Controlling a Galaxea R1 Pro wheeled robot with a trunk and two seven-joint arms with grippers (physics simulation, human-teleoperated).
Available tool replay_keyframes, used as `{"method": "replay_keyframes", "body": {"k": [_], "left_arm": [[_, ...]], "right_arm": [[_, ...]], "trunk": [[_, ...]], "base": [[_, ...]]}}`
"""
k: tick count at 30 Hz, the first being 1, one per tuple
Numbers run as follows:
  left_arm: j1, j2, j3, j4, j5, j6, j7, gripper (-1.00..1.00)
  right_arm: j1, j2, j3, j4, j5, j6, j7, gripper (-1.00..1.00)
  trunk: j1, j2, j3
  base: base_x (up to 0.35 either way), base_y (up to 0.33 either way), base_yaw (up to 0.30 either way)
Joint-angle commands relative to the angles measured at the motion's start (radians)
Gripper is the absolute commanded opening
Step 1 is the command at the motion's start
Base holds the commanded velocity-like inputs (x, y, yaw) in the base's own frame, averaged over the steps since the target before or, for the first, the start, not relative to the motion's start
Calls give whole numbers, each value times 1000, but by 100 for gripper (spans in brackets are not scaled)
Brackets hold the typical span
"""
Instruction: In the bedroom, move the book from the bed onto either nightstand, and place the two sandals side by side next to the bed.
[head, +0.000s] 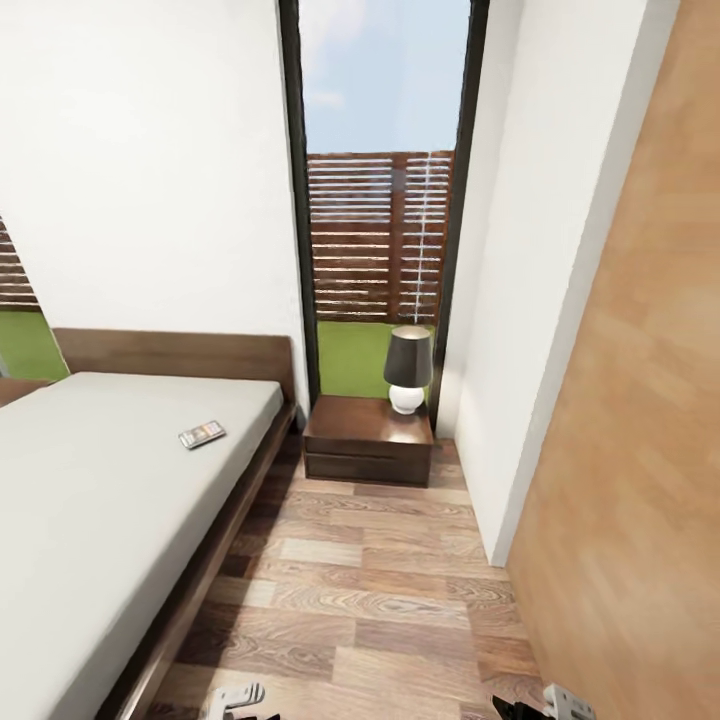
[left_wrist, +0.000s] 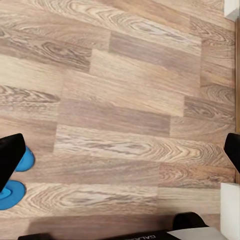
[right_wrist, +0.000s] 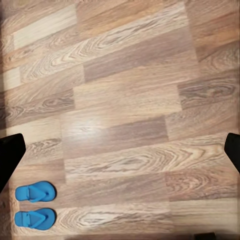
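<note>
room: a bedroom with white walls, a wood-plank floor (head: 380, 590) and a tall black-framed window (head: 385, 190) at the far end, slatted fence and grass beyond it.
bed: the bed (head: 90, 520) fills the left side, running from near to far, its dark headboard against the far wall.
nightstand: the nightstand (head: 368, 438) stands just right of the bed's far corner, under the window, with a lamp (head: 408, 368) on the far right of its top and the left part bare.
book: the book (head: 202, 434) lies flat on the mattress, far end, close to the bed's right edge; its long axis slants left-near to right-far.
sandals: the two sandals (right_wrist: 35, 206) lie on the floor side by side, both pointing the same way; in the left wrist view one sandal pair edge (left_wrist: 14, 192) peeks past a dark finger. whether they sit next to the bed is hard to judge from these views.
left gripper: the left gripper (left_wrist: 120, 160) hangs over bare floor, fingers spread wide, nothing between them.
right gripper: the right gripper (right_wrist: 120, 150) is likewise spread and empty above the planks.
key relation: the book lies far ahead and left of both arms, well apart from either; the left arm is on the bed's side, so it is probably the nearer one once the base rolls forward, and the nightstand is a short carry to the book's right.
</note>
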Motion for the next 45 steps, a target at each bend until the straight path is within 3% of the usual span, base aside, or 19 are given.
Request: {"method": "replay_keyframes", "body": {"k": [1,23,45], "left_arm": [[-1,0,8,1,-11,-5,-3,100],[-1,0,8,1,-10,-5,-3,100],[-1,0,8,2,-10,-5,-3,100]], "right_arm": [[-1,0,3,2,-10,-2,4,100],[-1,0,3,2,-10,-2,4,100],[-1,0,3,3,-10,-2,5,100]], "trunk": [[0,-1,-1],[0,-1,-1],[0,-1,-1]], "base": [[0,0,-237],[0,0,-223],[74,0,-15]]}}
